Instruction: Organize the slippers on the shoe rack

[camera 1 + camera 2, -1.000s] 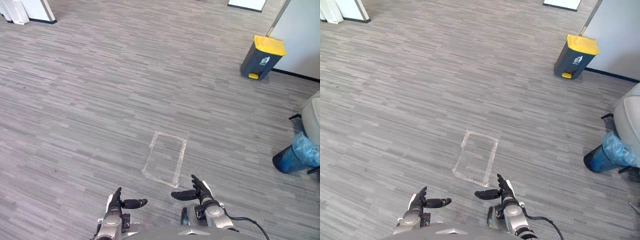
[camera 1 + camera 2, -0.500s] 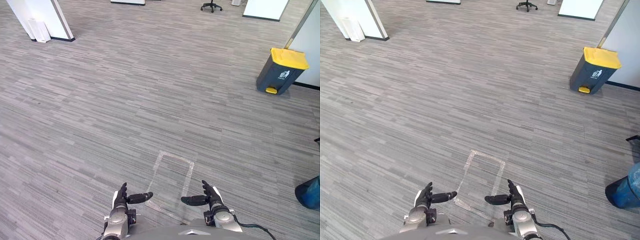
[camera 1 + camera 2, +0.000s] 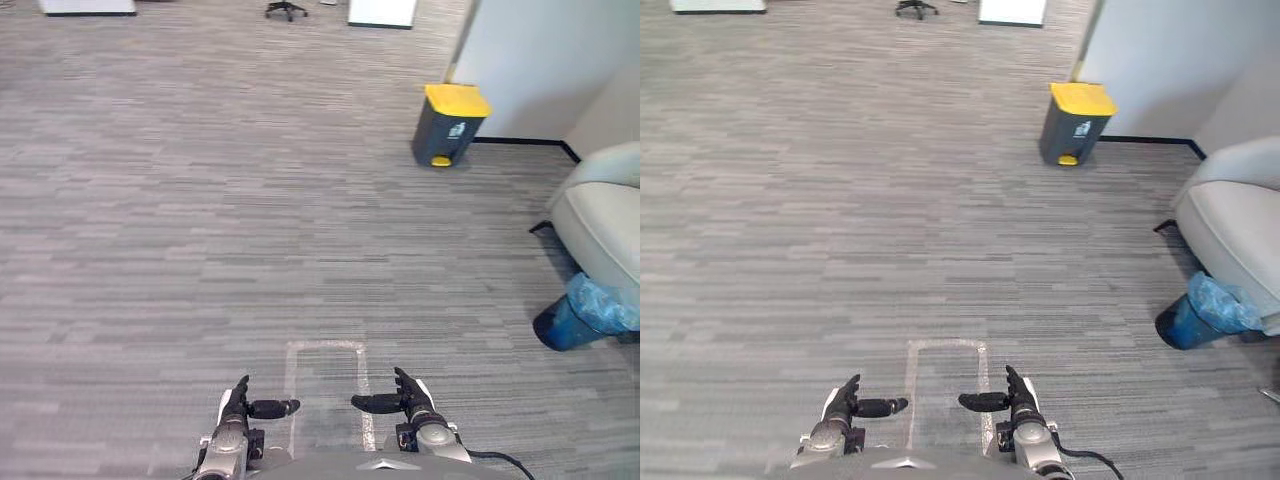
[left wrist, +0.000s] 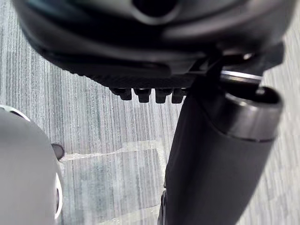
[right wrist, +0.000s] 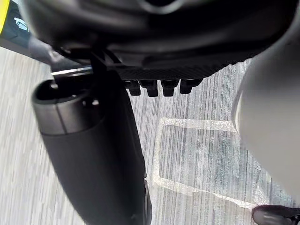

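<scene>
Grey striped carpet (image 3: pixel 180 220) runs across an open office floor in the left eye view. A rectangle of pale tape (image 3: pixel 325 385) lies on it just ahead of the robot. The left hand (image 3: pixel 234 408) and the right hand (image 3: pixel 412 397) hover low on either side of the rectangle, well apart. Each has straight fingers and its thumb pointing inward toward the other hand, and neither holds anything. Farther off, a dark bin with a yellow lid (image 3: pixel 450 125) stands against a pale wall (image 3: pixel 540 60). A cream armchair (image 3: pixel 603 215) sits at the right, with a blue bin lined with a plastic bag (image 3: pixel 578 320) just beside it. The base of an office chair (image 3: pixel 287 9) shows at the far end of the room.

From the right eye view the same layout appears, with the tape rectangle between the two spread hands.

Seen from the left wrist, the fingers (image 4: pixel 150 94) stand in a straight row and the thumb (image 4: pixel 220 154) juts clear of them. Carpet and a strip of tape lie past them.

Seen from the right wrist, the fingers (image 5: pixel 159 87) are likewise straight and the thumb (image 5: pixel 93 154) is apart from them, above the taped rectangle.

Where the slippers and the shoe rack are cannot be told.
</scene>
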Motion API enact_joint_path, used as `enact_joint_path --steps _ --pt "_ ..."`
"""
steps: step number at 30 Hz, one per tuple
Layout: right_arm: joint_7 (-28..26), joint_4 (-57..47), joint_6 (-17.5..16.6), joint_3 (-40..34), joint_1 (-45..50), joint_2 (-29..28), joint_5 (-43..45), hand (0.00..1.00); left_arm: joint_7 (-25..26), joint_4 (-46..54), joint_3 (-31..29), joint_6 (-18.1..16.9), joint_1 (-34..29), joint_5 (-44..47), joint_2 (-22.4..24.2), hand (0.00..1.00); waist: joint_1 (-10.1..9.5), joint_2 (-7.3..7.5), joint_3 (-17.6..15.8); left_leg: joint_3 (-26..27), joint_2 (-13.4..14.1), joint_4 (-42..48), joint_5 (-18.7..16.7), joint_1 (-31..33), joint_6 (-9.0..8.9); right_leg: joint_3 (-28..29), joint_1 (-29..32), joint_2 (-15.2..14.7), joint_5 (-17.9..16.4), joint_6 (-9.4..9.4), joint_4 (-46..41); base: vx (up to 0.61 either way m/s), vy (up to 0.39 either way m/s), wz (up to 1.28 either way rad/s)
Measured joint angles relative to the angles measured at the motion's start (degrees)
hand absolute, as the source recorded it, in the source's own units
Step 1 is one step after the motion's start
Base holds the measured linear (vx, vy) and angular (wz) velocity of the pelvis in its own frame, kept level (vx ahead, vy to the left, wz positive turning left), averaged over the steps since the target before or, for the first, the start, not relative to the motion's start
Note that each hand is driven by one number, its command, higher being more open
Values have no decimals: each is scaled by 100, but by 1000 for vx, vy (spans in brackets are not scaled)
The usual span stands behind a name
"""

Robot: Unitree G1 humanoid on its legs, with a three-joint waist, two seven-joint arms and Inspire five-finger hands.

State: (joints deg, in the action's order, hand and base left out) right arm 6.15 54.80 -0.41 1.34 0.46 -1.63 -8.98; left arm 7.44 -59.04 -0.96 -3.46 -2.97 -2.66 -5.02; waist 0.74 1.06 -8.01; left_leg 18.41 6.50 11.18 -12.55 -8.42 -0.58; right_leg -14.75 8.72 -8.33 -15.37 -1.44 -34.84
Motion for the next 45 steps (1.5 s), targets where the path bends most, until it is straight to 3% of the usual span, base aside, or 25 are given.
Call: enact_joint_path --steps 2,3,5,7,11,12,13,14,16,18,19,20,21,22,24,26,28,29,30,33,35,38,42,45 --pt "2 4 -11 -1 -22 0 -1 100 -3 -1 12 5 9 -11 -15 100 4 35 -14 34 -14 -5 -11 -52 -20 -294 141 111 155 52 585 228 -102 -35" --pt "-2 -1 -14 -10 -16 66 -2 100 -30 -67 4 10 61 -21 -32 100 23 114 -48 45 -136 -9 -92 -203 -156 -490 86 158 690 402 1116 167 -87 -45" --pt "12 105 -70 -13 -93 293 -2 100 -52 -156 63 20 81 -29 103 100 52 -205 -40 28 16 -34 -106 -264 -179 -368 -22 401 750 460 1352 193 -76 -55" --pt "17 144 -61 -59 -109 470 -1 100 -59 -211 187 21 126 -39 216 100 119 -375 -61 -47 122 -24 -63 -373 -239 -320 -208 583 749 459 1594 217 -100 -28" --pt "56 211 -21 -305 -11 506 25 100 -173 -140 163 9 169 -241 202 100 139 -203 -139 -83 332 1116 76 -95 -465 -191 -622 707 739 454 1994 159 -91 -19" --pt "54 125 -24 -297 50 494 26 100 -188 -91 35 14 167 -247 199 100 124 -169 -169 -121 524 2026 97 255 -525 -14 -765 784 728 479 2117 167 -37 -67" --pt "47 104 -24 -289 75 490 23 100 -181 -50 -111 6 154 -246 211 100 31 -183 -166 -313 609 2735 -104 537 -474 227 -824 867 682 545 2132 139 10 -88" --pt "45 103 -14 -294 96 482 30 100 -185 -13 -197 10 149 -243 217 100 -5 -200 -176 -424 579 2860 -313 617 -443 365 -897 885 667 563 2133 138 55 -110" --pt "42 97 0 -302 136 443 29 100 -171 108 -264 -2 82 -234 247 100 -61 -159 -201 -849 280 2556 -688 917 -393 836 -1042 868 664 557 2137 126 97 -110" --pt "39 94 6 -303 133 441 29 100 -165 144 -269 -10 61 -216 240 100 -68 -155 -202 -1356 61 2146 -735 1105 -406 1145 -1070 850 649 497 2105 105 140 -113" --pt "50 92 13 -336 136 441 33 100 -154 144 -264 -26 70 -180 238 100 -71 -160 -199 -2089 -173 1532 -703 1231 -419 1548 -1053 821 580 345 1996 143 244 -112" --pt "50 90 13 -350 140 441 33 100 -152 143 -260 -26 70 -179 242 100 -70 -165 -196 -2175 -201 1437 -681 1236 -415 1607 -1038 826 560 311 1974 144 261 -144" --pt "52 43 18 -430 167 482 38 100 -141 131 -243 -25 37 -144 303 100 -66 -311 -122 -2407 -128 1026 46 1259 -446 1927 -944 928 397 107 1751 130 257 -88" --pt "55 66 24 -462 162 465 44 100 -156 127 -245 -20 26 -135 287 100 -68 -323 -89 -2331 -117 1081 43 1227 -378 2022 -946 922 364 67 1705 150 283 -105" --pt "58 43 34 -471 279 349 50 100 -142 123 -251 -20 -11 -128 172 100 -57 -81 57 -1892 -276 897 -2 1061 -265 2383 -873 723 301 -86 1676 165 311 -74" --pt "32 51 40 -465 314 273 38 100 -149 112 -251 -15 -25 -130 99 100 -67 62 129 -1578 -375 731 -1 921 -220 2654 -841 611 304 -196 1712 116 191 -71" --pt "27 109 40 -462 301 270 6 100 -147 -12 -251 -12 0 -131 83 100 -66 75 133 -1222 -432 488 12 671 -185 2843 -821 543 372 -316 1775 116 154 -76" --pt "24 123 40 -460 282 276 6 100 -147 -35 -252 -10 5 -128 84 100 -67 66 134 -1098 -419 415 19 607 -172 2798 -772 539 402 -357 1756 113 119 -101" --pt "22 122 33 -437 234 292 5 100 -128 -61 -258 -10 14 -102 88 100 -85 1 117 -840 -381 285 36 488 -146 2346 -659 458 486 -399 1709 73 47 -102" --pt "26 234 27 -330 59 433 3 100 -130 -219 -49 9 78 -75 114 100 -1 -154 25 -359 -294 28 51 190 -121 495 -466 158 610 -196 1578 68 -8 -85" --pt "42 288 18 -240 30 505 3 100 -152 -220 11 15 105 -67 111 100 -27 -203 4 -173 -218 -99 56 82 -129 -282 -382 121 685 -20 1539 54 -57 -55" --pt "49 433 -12 -246 -104 572 10 100 -170 -222 131 24 142 -63 137 100 -10 -294 -45 -156 -188 -194 155 77 -221 -343 -387 268 749 100 1755 63 -63 -36" --pt "58 518 -13 -250 -116 608 61 100 -161 -221 124 25 149 -17 168 100 -39 -357 -56 -160 -97 -190 362 80 -335 -183 -604 519 1077 190 2427 28 -80 -30" --pt "76 614 -23 -278 -119 632 248 100 -169 -212 24 25 165 -14 178 100 -42 -361 -93 -149 37 498 353 281 -350 55 -926 704 1375 253 3055 -11 -82 -32"
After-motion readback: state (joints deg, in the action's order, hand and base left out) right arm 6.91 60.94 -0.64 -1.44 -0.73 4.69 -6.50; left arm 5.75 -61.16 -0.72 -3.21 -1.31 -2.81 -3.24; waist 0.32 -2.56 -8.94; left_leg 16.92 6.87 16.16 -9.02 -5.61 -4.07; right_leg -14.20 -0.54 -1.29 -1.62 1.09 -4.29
